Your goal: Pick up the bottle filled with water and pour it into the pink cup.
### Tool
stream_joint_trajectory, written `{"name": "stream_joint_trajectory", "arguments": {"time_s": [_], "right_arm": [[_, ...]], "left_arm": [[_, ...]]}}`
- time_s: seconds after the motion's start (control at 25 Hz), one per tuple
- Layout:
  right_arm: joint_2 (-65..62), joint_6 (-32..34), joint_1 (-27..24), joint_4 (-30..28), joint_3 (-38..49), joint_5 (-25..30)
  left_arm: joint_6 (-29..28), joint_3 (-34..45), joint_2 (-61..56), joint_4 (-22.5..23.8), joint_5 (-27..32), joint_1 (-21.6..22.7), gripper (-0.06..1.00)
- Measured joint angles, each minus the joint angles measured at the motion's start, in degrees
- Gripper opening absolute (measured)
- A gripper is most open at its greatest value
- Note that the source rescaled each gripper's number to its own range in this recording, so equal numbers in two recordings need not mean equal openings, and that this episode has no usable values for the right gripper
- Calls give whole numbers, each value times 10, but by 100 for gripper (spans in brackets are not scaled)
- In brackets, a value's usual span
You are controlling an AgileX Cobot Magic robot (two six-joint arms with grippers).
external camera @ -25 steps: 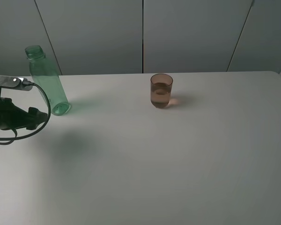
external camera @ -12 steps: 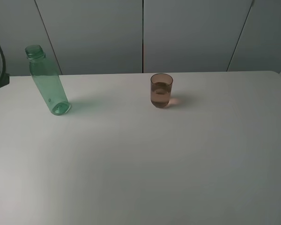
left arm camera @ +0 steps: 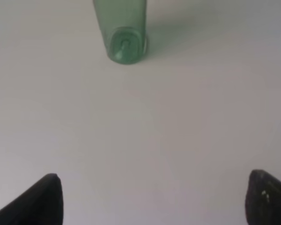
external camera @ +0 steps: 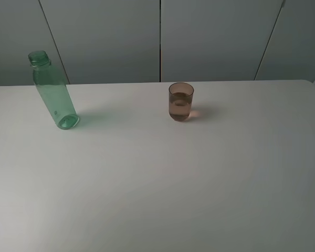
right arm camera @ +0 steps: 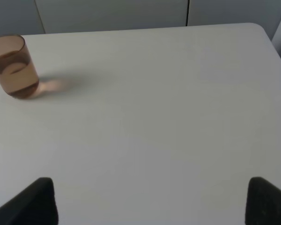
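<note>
The green transparent bottle (external camera: 53, 93) stands capless and upright at the back left of the white table (external camera: 157, 178). The pink cup (external camera: 180, 102) stands near the back middle, with liquid showing inside. Neither arm shows in the exterior view. In the left wrist view the bottle's base (left arm camera: 124, 40) lies well ahead of my left gripper (left arm camera: 154, 199), whose dark fingers (left arm camera: 42, 199) stand wide apart with nothing between them. In the right wrist view the pink cup (right arm camera: 13, 65) sits far off to one side of my right gripper (right arm camera: 150, 201), which is also open and empty.
Grey wall panels (external camera: 160, 39) rise behind the table's far edge. The table's rounded right corner (right arm camera: 260, 30) shows in the right wrist view. Nothing else stands on the table.
My left arm, seen beside the bottle at the left edge a second ago, has drawn back out of the exterior view. The bottle and cup have not moved.
</note>
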Motion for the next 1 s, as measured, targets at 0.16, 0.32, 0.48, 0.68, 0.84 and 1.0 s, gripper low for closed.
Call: {"name": "stream_joint_trajectory", "arguments": {"time_s": [0.16,0.32,0.48,0.68,0.84,1.0], "right_arm": [[0,0,0,0,0,0],[0,0,0,0,0,0],[0,0,0,0,0,0],[0,0,0,0,0,0],[0,0,0,0,0,0],[0,0,0,0,0,0]], "left_arm": [[-4,14,-111,8,28,-1,99],[-28,15,-221,20,66,-6,99],[-58,14,-306,42,88,-29,99],[-62,9,-318,56,138,-48,99],[-72,17,-321,87,155,-58,99],[-82,19,-321,98,156,-58,99]]}}
